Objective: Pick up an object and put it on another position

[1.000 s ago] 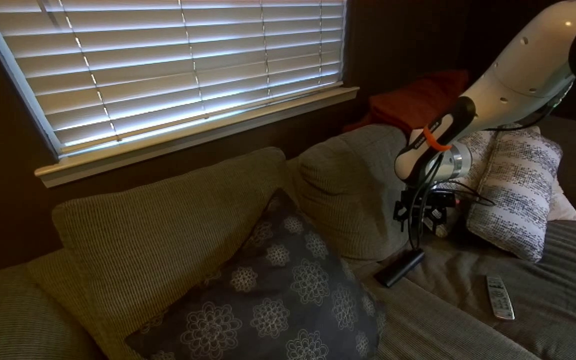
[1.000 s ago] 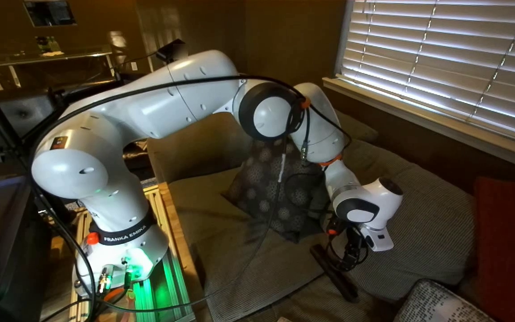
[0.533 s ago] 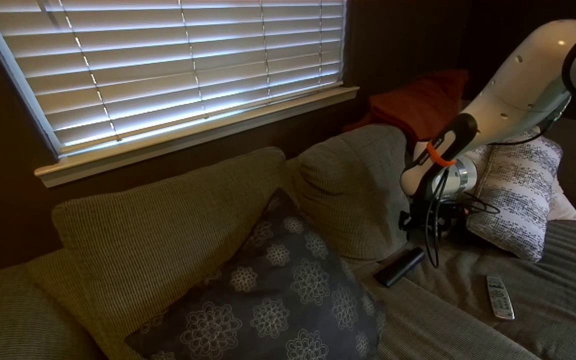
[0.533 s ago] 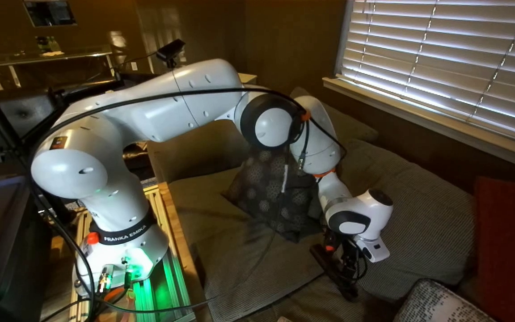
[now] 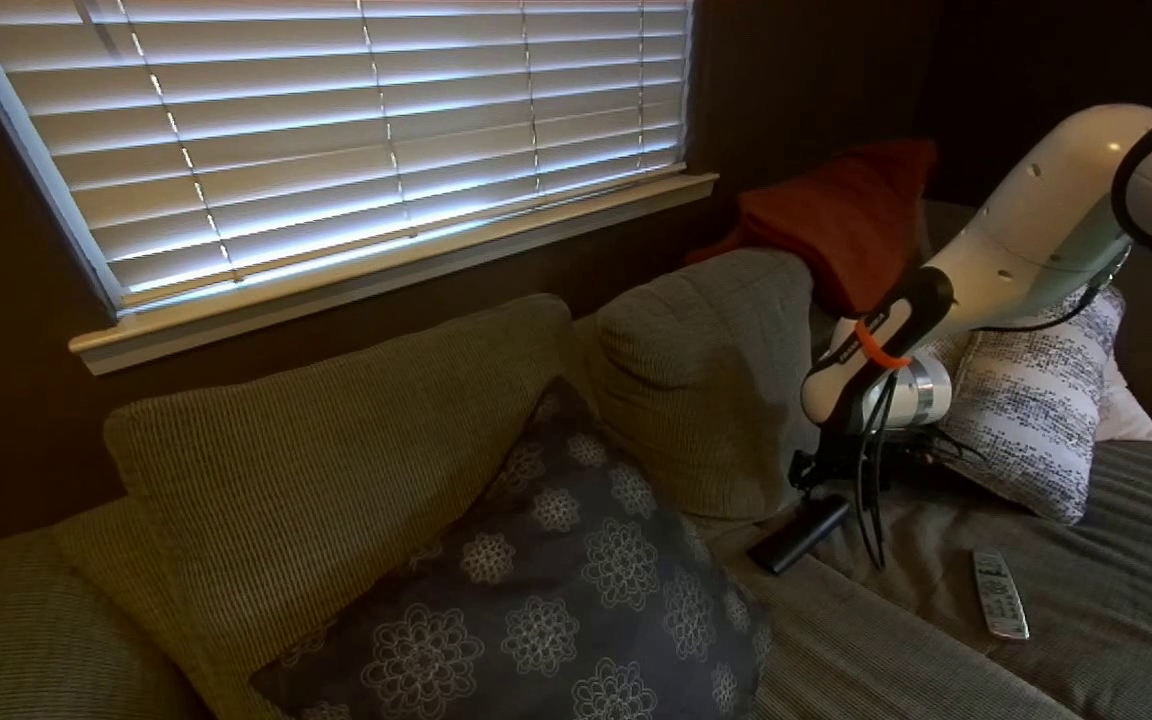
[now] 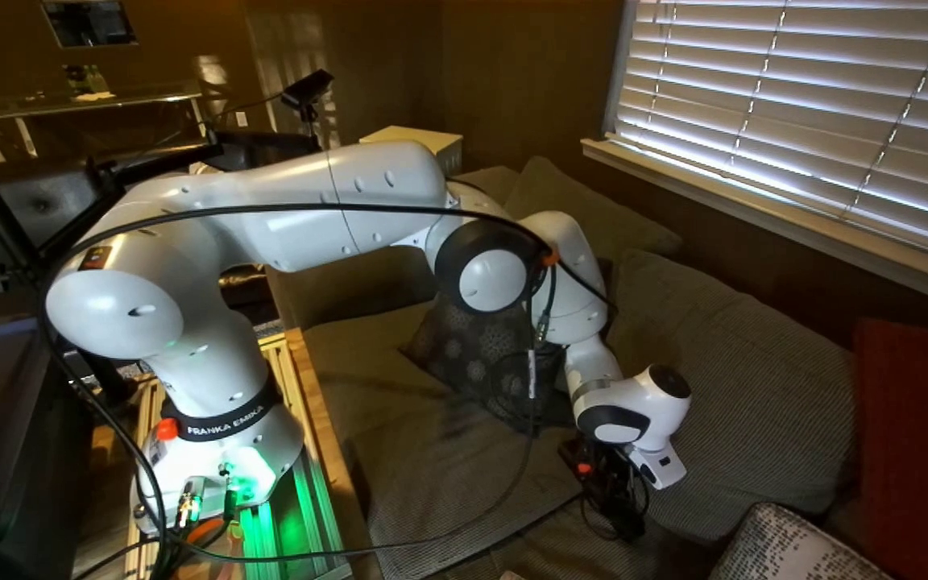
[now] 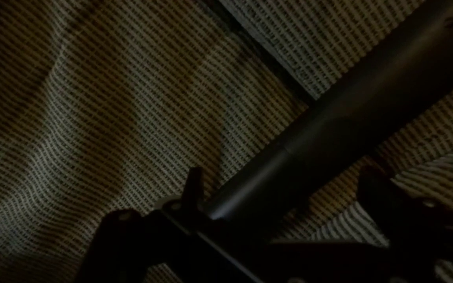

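The light-grey remote (image 5: 999, 595) lies on the sofa seat in an exterior view, apart from the gripper. The plump tan cushion (image 5: 706, 390) leans against the sofa back; it also shows in an exterior view (image 6: 742, 395). My gripper (image 7: 281, 173) is open in the wrist view, with one finger on each side of the near end of a long black remote-like object (image 7: 328, 125). That object also lies on the seat in an exterior view (image 5: 799, 535), under the gripper. The jaws are very dark, and contact with the black object cannot be told.
A dark flowered pillow (image 5: 536, 600) stands left of the black object. A white-grey patterned pillow (image 5: 1031, 410) lies behind the arm. An orange-red pillow (image 5: 836, 220) rests above the tan cushion. Loose cables (image 5: 871, 480) hang by the wrist. The window sill (image 5: 396, 270) runs behind.
The arm and gripper have moved down toward the black object on the seat. The light-grey remote, the black object and the cushions have not moved.
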Robot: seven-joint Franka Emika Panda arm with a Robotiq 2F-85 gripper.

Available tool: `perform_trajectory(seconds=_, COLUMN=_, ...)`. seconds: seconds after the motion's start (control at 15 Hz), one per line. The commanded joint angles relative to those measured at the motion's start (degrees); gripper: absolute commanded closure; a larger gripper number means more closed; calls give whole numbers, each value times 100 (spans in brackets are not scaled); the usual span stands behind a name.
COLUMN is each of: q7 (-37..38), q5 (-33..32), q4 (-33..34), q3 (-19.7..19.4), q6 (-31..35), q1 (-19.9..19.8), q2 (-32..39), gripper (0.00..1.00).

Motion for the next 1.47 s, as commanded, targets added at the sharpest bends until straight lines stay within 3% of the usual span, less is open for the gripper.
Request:
perform_trajectory(seconds=0.0, q7=12, q5=31, q4=662, q3=137, q6=-201, q1=11, q2=334, gripper=0)
perform_trajectory(seconds=0.47, q7=720, q5=35, q4=1436, q3=-43, q6=-1394, q1=150, q2=669, gripper=0)
perform_trajectory(seconds=0.6, q7=901, q5=34, q4=1698, q3=-102, q6=-1375, q1=147, q2=874, gripper=0)
perform_trajectory(seconds=0.73, q7=802, q5=15, q4=1146, q3=-65, q6=-1010, q1=132, q2=555, gripper=0)
perform_trajectory(seconds=1.4, q7=772, q5=45, q4=938, q3=-68, q6=-563, q1=88, q2=566, gripper=0)
